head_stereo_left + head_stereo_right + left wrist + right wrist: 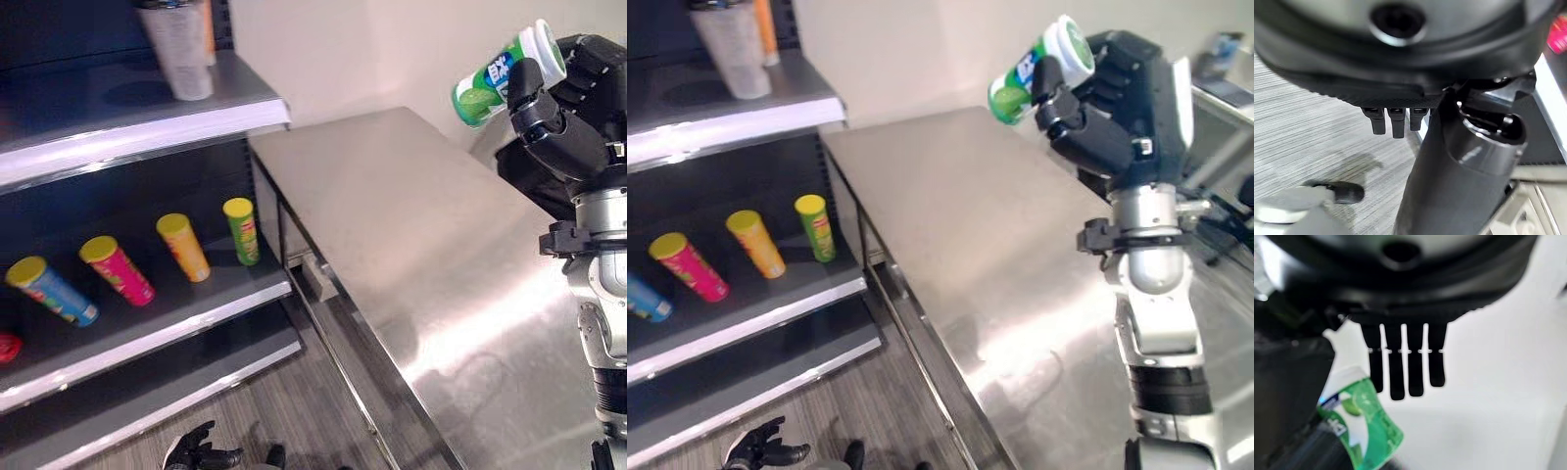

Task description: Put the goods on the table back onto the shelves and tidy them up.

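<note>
1. The green bottle (507, 74) looks light, hard and smooth, so it could slip; it is best held round its middle.
2. The bottle is held up high in the right robot hand (1114, 108), pinched by the thumb and fingers, tilted, well above the bench (411, 235).
3. The left robot hand (192, 452) is seen low by the floor, with nothing held.

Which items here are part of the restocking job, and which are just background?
Job:
- green bottle, held in the right hand above the steel table
- shelves

Background:
- four tubes on the middle shelf
- pale cup on the top shelf
- left hand, low near the floor
</note>
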